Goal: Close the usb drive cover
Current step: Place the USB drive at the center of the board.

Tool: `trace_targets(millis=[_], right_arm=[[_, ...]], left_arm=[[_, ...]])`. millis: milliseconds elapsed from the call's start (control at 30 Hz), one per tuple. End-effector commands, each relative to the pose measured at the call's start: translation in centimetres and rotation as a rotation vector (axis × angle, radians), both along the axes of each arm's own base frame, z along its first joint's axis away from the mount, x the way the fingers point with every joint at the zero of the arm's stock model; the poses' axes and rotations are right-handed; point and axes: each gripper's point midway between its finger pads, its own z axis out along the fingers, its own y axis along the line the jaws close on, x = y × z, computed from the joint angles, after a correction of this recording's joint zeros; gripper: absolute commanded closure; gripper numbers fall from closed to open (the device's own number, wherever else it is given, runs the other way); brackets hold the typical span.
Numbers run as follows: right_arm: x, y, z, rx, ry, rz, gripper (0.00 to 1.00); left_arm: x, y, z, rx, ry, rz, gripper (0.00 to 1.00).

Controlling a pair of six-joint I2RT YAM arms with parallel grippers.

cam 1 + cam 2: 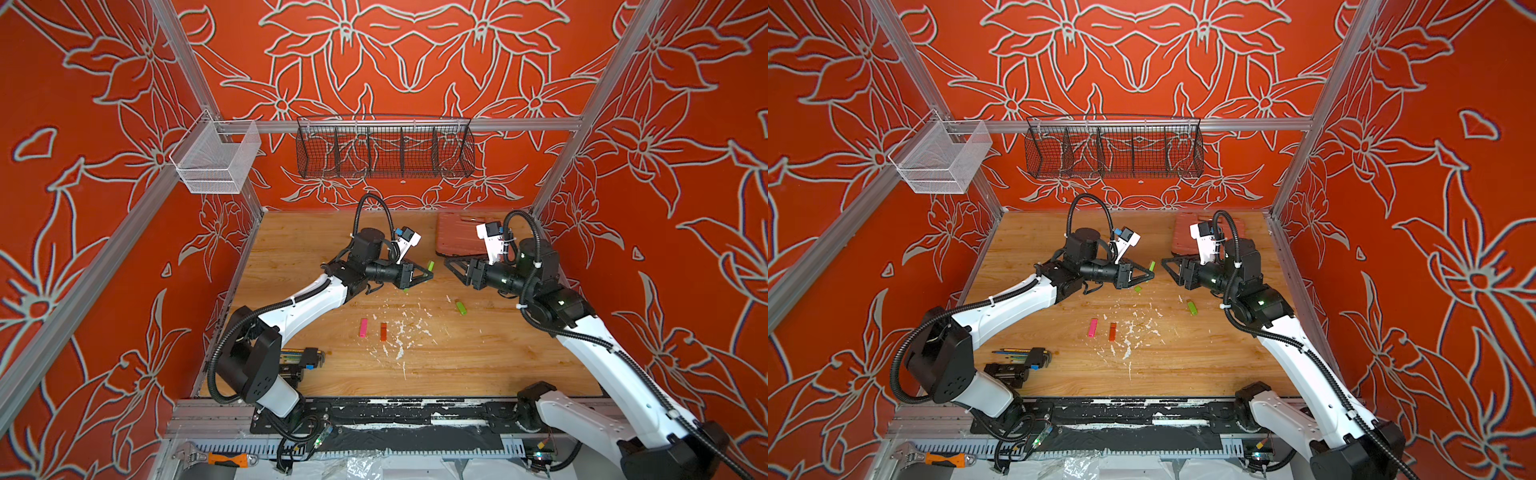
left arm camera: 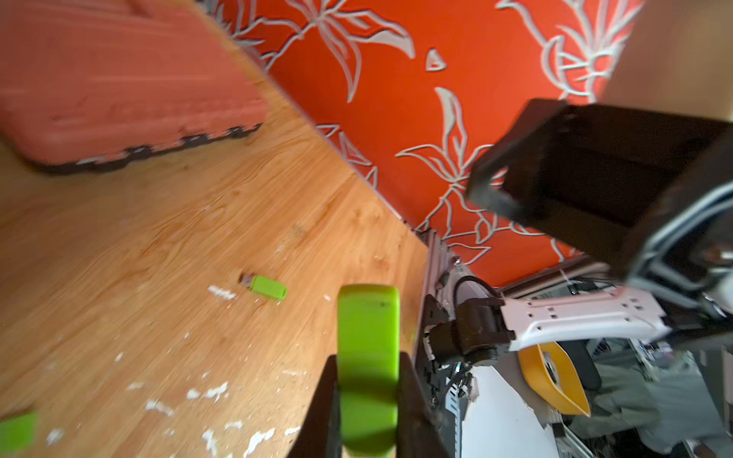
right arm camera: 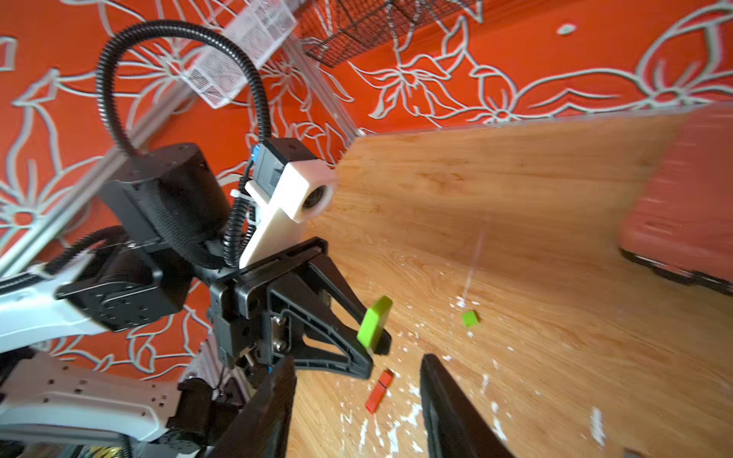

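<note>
My left gripper [image 1: 429,272] [image 1: 1150,273] [image 2: 369,380] is shut on a lime-green usb drive [image 1: 431,264] [image 1: 1152,265] [image 2: 368,333] [image 3: 374,318], held above the wooden table; no metal plug shows on its free end. A small green cover [image 1: 405,289] [image 1: 1137,288] [image 3: 470,318] [image 2: 18,430] lies loose on the table below it. My right gripper [image 1: 448,263] [image 1: 1163,262] [image 3: 357,372] faces the left one across a short gap, open, nothing between its fingers. A second green usb drive [image 1: 460,307] [image 1: 1192,307] [image 2: 265,286] lies uncapped, its plug bare.
A pink drive [image 1: 363,327] [image 1: 1092,327] and an orange drive [image 1: 383,331] [image 1: 1112,331] [image 3: 380,390] lie mid-table among white flecks. A red-brown case [image 1: 457,235] [image 2: 119,79] sits back right. Hex keys [image 1: 309,357] lie front left. A wire basket [image 1: 384,145] hangs behind.
</note>
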Motion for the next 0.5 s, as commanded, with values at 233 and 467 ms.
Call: trace_targets(millis=[233,467], right_arm=[[1.4,-7.8,-15.5,-0.625,0.414,-0.304,0.42],[1.9,-7.7,-21.6,-0.765,0.529,-0.269,0.42]], left_arm=[[-3.8,3.6,-15.7,0.560,0.368,0.448,0.98],[-5.8,4.2,-20.6,0.796,0.413,0.503,0.86]])
